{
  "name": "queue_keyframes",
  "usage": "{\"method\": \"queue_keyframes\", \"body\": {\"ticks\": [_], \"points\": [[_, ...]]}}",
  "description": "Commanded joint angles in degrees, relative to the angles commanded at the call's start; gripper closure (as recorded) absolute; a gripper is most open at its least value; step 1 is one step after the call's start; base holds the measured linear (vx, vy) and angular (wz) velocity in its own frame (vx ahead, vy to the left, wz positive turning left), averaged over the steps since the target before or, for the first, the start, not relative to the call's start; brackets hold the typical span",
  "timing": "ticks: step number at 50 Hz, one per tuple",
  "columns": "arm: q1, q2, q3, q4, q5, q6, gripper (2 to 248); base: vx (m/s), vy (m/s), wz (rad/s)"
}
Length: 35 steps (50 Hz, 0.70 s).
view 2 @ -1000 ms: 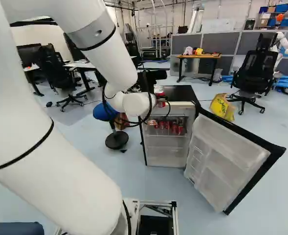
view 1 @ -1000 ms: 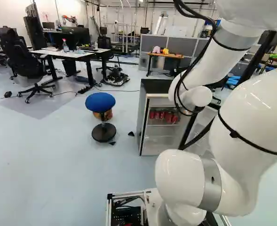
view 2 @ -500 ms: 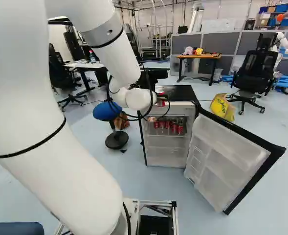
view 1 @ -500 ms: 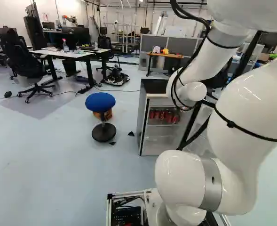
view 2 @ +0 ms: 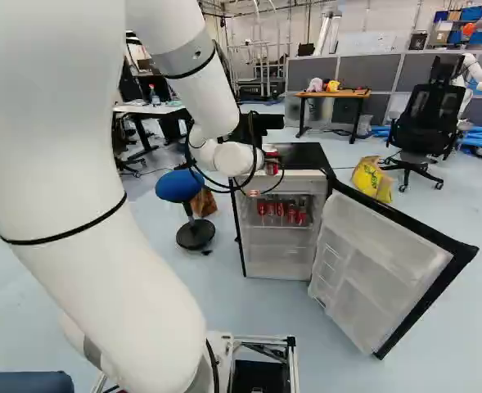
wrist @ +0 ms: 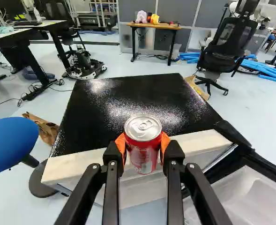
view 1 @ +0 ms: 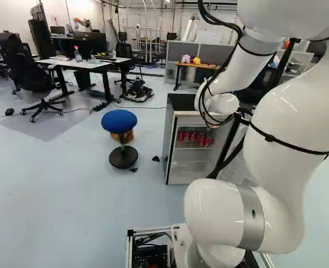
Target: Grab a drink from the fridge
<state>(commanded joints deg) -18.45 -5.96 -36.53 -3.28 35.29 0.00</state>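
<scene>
One can [wrist: 142, 152]: was upright, near fridge's [view 2: 302, 154] upper front edge.
Gripper [view 2: 271, 161]: was clamped on can, orange pads [wrist: 121, 144] both sides.
Door [view 2: 371, 274]: stood open.
Shelf [view 2: 280, 227]: held red cans [view 2: 291, 214].

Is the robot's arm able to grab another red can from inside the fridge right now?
Probably not yet: its fingers hold a red can, so they look full. The way to the cans inside looks free, though, because the fridge door stands open.
</scene>
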Motion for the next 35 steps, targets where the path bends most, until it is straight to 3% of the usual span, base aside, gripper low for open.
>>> {"method": "queue_keyframes", "body": {"ticks": [13, 35], "points": [[0.87, -2.47, -2.69, 2.61, 0.0, 0.0, 156, 0.0, 0.0, 0.0], [2.2, -6.43, -7.12, 2.71, 0.0, 0.0, 156, 0.0, 0.0, 0.0]]}}
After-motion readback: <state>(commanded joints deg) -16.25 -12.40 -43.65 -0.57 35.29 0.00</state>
